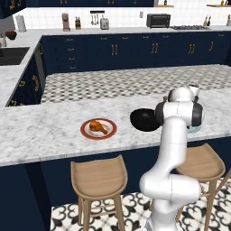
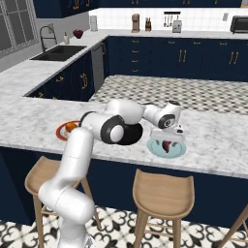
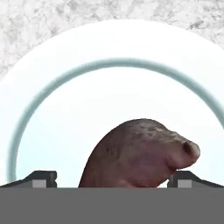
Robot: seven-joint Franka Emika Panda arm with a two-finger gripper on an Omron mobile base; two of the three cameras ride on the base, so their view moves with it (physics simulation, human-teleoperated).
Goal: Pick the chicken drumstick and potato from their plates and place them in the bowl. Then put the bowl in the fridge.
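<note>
The dark reddish-purple potato [image 3: 140, 153] lies on the pale blue-green plate [image 3: 52, 87]. My gripper [image 3: 116, 179] hangs just above it, open, with one fingertip [image 3: 43, 178] on each side and a gap on the left. From the right base view the gripper [image 2: 167, 136] sits low over the potato [image 2: 167, 146] and its plate [image 2: 153, 146]. The glossy black bowl [image 1: 143, 119] stands left of that plate. The orange chicken drumstick [image 1: 98, 127] rests on the white plate with the red-brown rim [image 1: 85, 133]. The fridge is out of view.
The plates and bowl stand on a marble island counter [image 1: 40, 135]. Wooden stools [image 1: 98, 178] stand under its near edge. A sink [image 2: 58, 53] and navy cabinets [image 1: 113, 49] line the far counters, with a toaster oven [image 1: 158, 20] at the back.
</note>
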